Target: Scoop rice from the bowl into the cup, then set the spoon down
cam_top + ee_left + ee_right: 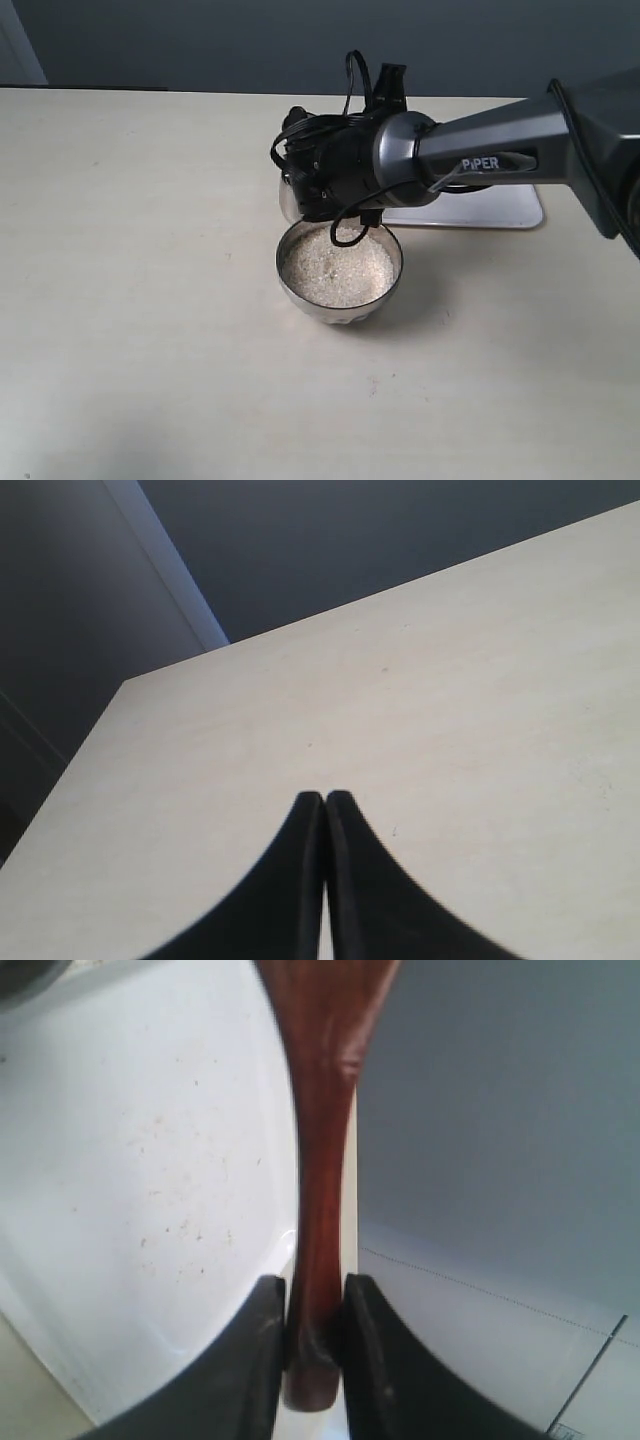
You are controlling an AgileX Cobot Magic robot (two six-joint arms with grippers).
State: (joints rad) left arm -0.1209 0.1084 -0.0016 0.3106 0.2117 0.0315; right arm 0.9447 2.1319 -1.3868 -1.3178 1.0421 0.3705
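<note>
We see right gripper point(315, 1305) clamped tight on spoon point(322, 1110), near handle end. Left gripper point(324, 802): fingers pressed together, nothing between. Rice point(338, 265) fills bowl point(335, 312) mid-table point(150, 300); right wrist hangs over its 12 o'clock rim. White tray point(505, 210) at bowl's 2 o'clock.

We think this is a robot test room, not a real kitchen. We see a bare pale table point(120, 300) with a plain dark wall point(200, 40) behind it. A grey robot arm point(500, 130) with the word PIPER on it reaches over the table. A steel bowl point(335, 312) of rice point(338, 265) and a flat white tray point(500, 212) sit on it.
</note>
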